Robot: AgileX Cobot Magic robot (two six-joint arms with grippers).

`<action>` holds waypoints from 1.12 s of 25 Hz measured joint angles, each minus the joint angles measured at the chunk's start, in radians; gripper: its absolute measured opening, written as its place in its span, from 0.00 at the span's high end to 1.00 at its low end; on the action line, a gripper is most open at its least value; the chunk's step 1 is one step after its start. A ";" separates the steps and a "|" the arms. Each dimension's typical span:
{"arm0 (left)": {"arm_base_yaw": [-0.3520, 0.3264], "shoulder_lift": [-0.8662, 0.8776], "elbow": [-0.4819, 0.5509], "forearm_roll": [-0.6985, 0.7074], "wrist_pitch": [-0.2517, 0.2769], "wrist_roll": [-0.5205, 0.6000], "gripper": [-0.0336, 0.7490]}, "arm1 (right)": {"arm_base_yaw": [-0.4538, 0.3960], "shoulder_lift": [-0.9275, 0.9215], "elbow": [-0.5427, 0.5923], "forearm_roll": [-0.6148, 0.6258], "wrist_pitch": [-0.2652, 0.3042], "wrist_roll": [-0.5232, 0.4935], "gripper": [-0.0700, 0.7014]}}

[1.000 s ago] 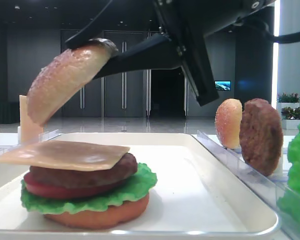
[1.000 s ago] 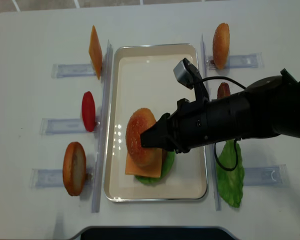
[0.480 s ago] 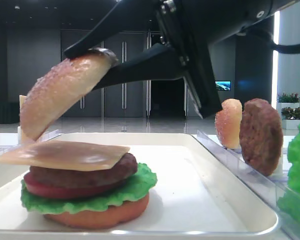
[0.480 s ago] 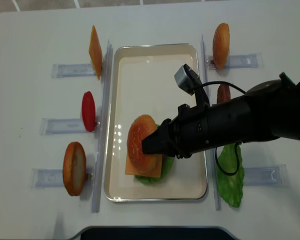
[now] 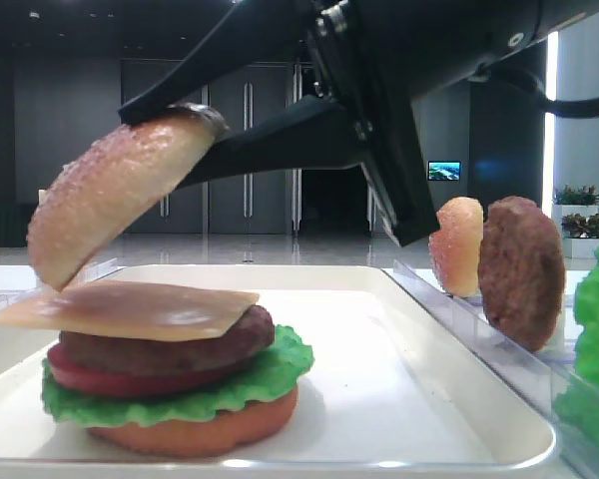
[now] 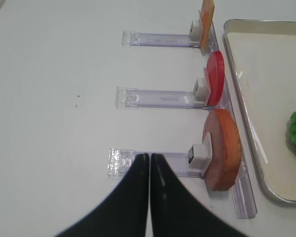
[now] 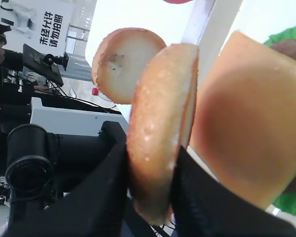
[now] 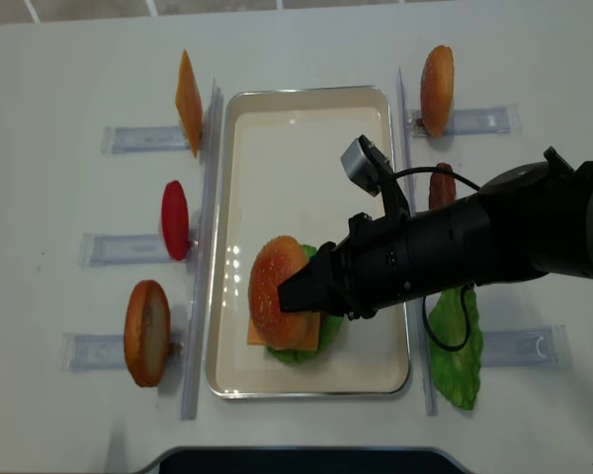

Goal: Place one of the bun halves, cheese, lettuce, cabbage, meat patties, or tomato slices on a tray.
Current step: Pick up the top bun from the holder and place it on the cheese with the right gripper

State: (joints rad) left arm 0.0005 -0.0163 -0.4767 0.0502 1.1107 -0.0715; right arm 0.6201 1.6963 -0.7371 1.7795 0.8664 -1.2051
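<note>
Starting at the left of the table: the left gripper (image 6: 149,163) hangs over bare tabletop with its two black fingers pressed together on nothing. Just past it sit the clear plastic slotted racks (image 6: 158,98), holding a flat round red tomato slice (image 6: 215,78) on edge and a smooth orange-brown bun base (image 6: 222,149) next to it.

Next comes the large white rectangular tray with the raised rim (image 8: 306,109), and on it the stack — orange bun bottom, frilly green lettuce leaf (image 5: 270,374), dark brown patty (image 5: 170,344), and a thin pale yellow-tan square cheese slice (image 5: 130,307) on top.

The domed golden-brown speckled bun top (image 5: 110,195) is right over that stack, tilted steeply, its low edge at or just above the cheese's left side. The right gripper (image 5: 205,120) has its jaws clamped narrow on the bun's upper rim.

My guess is that the bun is light and a bit squishy, so the rim pinch seems fine. The crust looks grainy rather than slick. Tilted like this, though, it could land crooked or shove the thin cheese sideways — I'd level it before letting go.
</note>
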 joint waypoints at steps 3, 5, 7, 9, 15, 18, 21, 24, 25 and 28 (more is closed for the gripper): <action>0.000 0.000 0.000 0.000 0.000 0.000 0.96 | -0.001 0.000 0.000 0.000 -0.001 -0.004 0.62; 0.000 0.000 0.000 0.000 0.000 0.000 0.96 | -0.001 0.000 0.000 0.000 -0.001 -0.007 0.62; 0.000 0.000 0.000 0.000 0.000 0.000 0.96 | -0.002 0.000 0.000 0.000 -0.001 -0.007 0.62; 0.000 0.000 0.000 0.000 0.000 0.000 0.96 | -0.003 0.000 0.000 0.000 -0.002 -0.008 0.62; 0.000 0.000 0.000 0.000 0.000 0.000 0.96 | -0.003 0.004 0.000 0.000 -0.003 -0.008 0.62; 0.000 0.000 0.000 0.000 0.000 0.000 0.96 | -0.003 0.030 0.000 0.001 0.005 -0.010 0.62; 0.000 0.000 0.000 0.000 0.000 0.000 0.96 | -0.003 0.034 0.000 0.009 0.011 -0.011 0.62; 0.000 0.000 0.000 0.000 0.000 0.000 0.96 | -0.003 0.035 0.000 0.011 0.012 -0.011 0.62; 0.000 0.000 0.000 0.000 0.000 0.000 0.96 | -0.003 0.035 0.000 0.011 0.012 -0.011 0.62; 0.000 0.000 0.000 0.000 0.000 0.000 0.96 | -0.003 0.035 0.000 0.011 0.012 -0.011 0.62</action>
State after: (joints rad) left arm 0.0005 -0.0163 -0.4767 0.0502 1.1107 -0.0715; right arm 0.6172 1.7317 -0.7369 1.7910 0.8780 -1.2164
